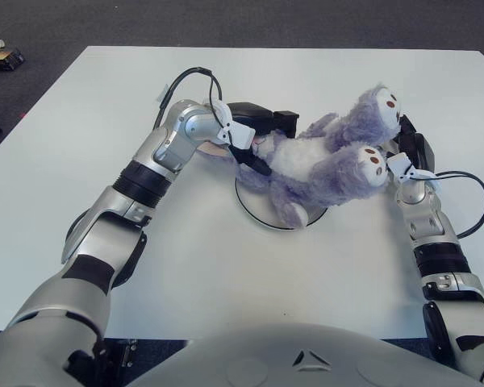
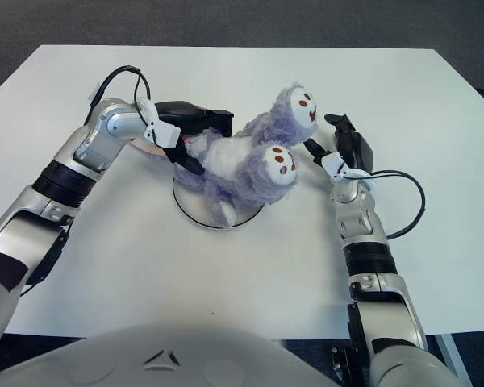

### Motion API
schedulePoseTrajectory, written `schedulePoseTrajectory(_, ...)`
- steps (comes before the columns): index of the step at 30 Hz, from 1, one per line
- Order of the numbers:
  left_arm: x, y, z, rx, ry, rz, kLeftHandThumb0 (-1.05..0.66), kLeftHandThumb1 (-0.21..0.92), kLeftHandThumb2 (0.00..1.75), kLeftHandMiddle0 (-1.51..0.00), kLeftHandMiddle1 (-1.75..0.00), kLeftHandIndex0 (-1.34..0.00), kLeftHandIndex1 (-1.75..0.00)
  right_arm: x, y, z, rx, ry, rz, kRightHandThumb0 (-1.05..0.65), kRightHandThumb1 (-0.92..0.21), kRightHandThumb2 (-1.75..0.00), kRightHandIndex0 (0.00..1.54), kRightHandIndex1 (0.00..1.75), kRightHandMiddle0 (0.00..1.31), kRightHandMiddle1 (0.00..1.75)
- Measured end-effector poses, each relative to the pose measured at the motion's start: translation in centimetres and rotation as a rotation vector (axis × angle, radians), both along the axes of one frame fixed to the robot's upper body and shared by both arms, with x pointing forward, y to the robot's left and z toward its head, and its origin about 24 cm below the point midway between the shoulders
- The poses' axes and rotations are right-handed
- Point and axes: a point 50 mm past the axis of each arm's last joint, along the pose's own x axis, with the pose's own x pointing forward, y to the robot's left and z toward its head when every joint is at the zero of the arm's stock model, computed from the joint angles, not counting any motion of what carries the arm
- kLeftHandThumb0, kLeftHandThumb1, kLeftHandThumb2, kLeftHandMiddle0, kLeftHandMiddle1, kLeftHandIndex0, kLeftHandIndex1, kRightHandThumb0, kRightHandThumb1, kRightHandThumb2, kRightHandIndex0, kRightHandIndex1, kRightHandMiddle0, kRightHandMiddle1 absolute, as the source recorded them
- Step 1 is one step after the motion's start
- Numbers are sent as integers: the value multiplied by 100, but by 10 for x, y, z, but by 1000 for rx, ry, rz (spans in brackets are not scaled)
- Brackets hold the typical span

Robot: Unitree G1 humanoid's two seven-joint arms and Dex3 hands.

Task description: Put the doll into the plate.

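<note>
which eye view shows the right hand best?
Right eye view: the right hand shows apart from the doll, with a gap between them and its fingers visible. In the left eye view the hand is partly hidden behind the doll's feet.

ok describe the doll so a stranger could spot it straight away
On the white table, look between the two robot arms, over the round white plate. The doll is a fluffy purple plush with a white belly and brown-spotted paws, the only soft thing there; the left hand shows at its left end.
</note>
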Motion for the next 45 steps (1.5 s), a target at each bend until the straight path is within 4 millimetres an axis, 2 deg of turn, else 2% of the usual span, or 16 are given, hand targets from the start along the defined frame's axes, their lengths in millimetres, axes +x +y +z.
schedulePoseTrajectory(4, 0, 0, 0, -3, -3, 1, 0, 92, 43, -34, -161, -17, -157, 0, 0, 0, 2, 0, 1, -55, -92, -46, 65, 1, 29, 50)
schedulePoseTrajectory(6, 0, 0, 0, 0, -7, 3, -24, 86, 23, -30, -116, -16, -109, 0, 0, 0, 3, 1, 2, -55, -92, -46, 65, 1, 29, 50)
schedulePoseTrajectory(9, 1, 0, 0, 11, -14, 14, -37, 86, 8, -35, -78, -22, -67, 0, 0, 0, 5, 3, 4, -55, -92, -46, 65, 1, 29, 50)
schedulePoseTrajectory(10, 1, 0, 0, 13, -15, 17, -38, 86, 6, -36, -73, -23, -62, 0, 0, 1, 6, 3, 5, -55, -92, -46, 65, 1, 29, 50)
schedulePoseTrajectory(12, 1, 0, 0, 14, -16, 22, -42, 86, 3, -40, -53, -26, -45, 0, -1, 1, 6, 4, 5, -55, -92, -46, 65, 1, 29, 49)
schedulePoseTrajectory(14, 1, 0, 0, 15, -17, 24, -44, 86, 1, -43, -44, -28, -37, 0, -1, 1, 7, 5, 6, -55, -92, -46, 65, 1, 29, 49)
schedulePoseTrajectory(18, 1, -1, 1, 16, -21, 25, -45, 86, 0, -45, -36, -30, -30, 0, -1, 1, 7, 5, 6, -55, -92, -46, 65, 1, 29, 49)
schedulePoseTrajectory(22, 2, 0, 2, 2, -14, 27, -48, 85, 0, -49, -21, -35, -23, 0, -1, 0, 8, 6, 8, -55, -92, -46, 65, 1, 29, 49)
schedulePoseTrajectory(32, 5, 4, 8, -33, -4, 43, -49, 85, 0, -52, -14, -37, -19, 0, -1, 0, 10, 9, 12, -55, -92, -46, 65, 1, 29, 48)
schedulePoseTrajectory(39, 7, 10, 12, -98, 50, 33, -52, 84, 0, -40, -5, -34, -16, 0, 0, 1, 11, 10, 16, -55, -92, -46, 65, 1, 30, 47)
schedulePoseTrajectory(45, 9, 14, 13, -113, 72, 37, -53, 83, 0, -38, -2, -34, -14, 0, -1, 1, 10, 11, 16, -55, -92, -46, 65, 1, 30, 46)
